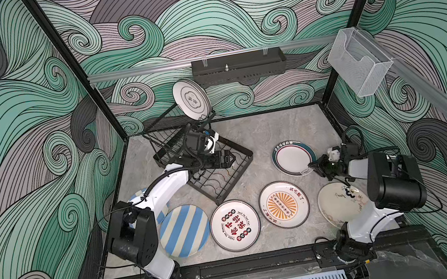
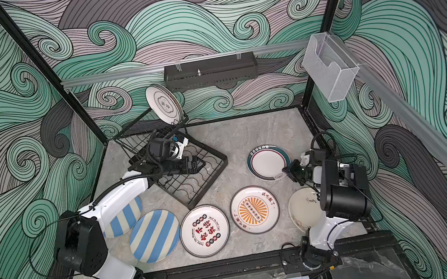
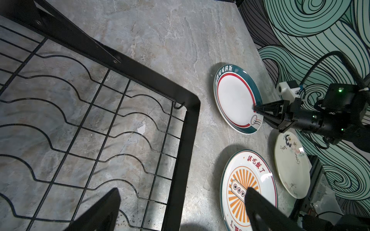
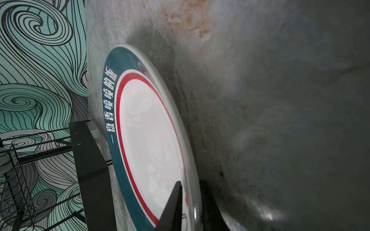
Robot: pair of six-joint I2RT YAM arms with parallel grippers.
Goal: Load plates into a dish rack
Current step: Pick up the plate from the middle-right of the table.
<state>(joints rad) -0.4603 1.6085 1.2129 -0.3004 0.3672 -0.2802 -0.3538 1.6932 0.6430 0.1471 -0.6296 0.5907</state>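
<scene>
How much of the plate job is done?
One white plate stands in the dish rack's upper shelf. The right gripper pinches the teal-rimmed plate's rim. Left flat on the table: a striped plate, another striped plate, the red-lettered plate, the sunburst plate, the doodle plate.

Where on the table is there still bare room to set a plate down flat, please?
The widest bare stretch of table lies at the back, between the dish rack, the back wall and the teal-rimmed plate. A narrower strip runs between the rack and the sunburst plate. The front row, striped plate to cream plate, is crowded.
</scene>
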